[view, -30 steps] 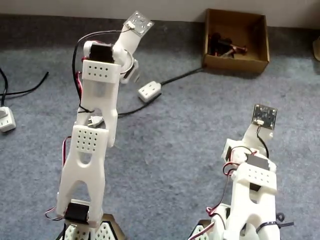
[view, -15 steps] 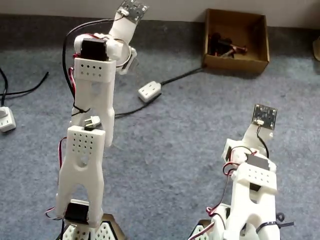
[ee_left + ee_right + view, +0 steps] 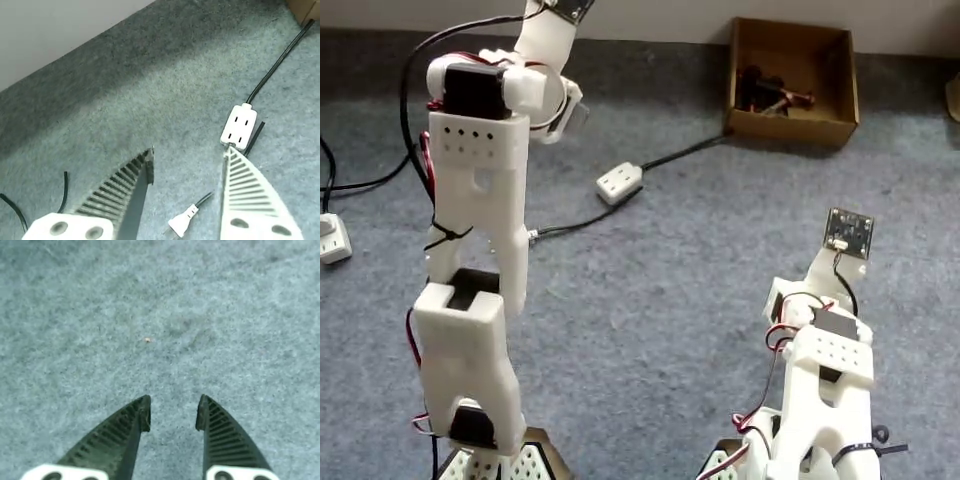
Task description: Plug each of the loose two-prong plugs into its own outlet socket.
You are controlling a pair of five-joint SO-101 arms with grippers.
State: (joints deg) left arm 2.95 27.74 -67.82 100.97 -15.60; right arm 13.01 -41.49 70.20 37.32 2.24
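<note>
Left arm point(image 3: 475, 170) poised over a loose plug point(image 3: 532, 236) on grey carpet point(image 3: 670, 300).

High view: the arm hides most of the plug; the outlet socket point(image 3: 619, 181) lies in the open beyond it. Left wrist view: the left hand point(image 3: 189, 152), partly open and empty, has the whole plug beneath its fingers and the socket just past one fingertip. The prongs point away from the socket, so a square grip on the plug body, then a turn, looks best. Right wrist view: the right hand point(image 3: 172, 412), partly open and empty, hangs over bare carpet.

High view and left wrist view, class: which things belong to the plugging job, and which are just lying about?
Job: white socket, loose plug, second white socket at the left edge.
Lying about: cardboard box, odds and ends inside it.
</note>
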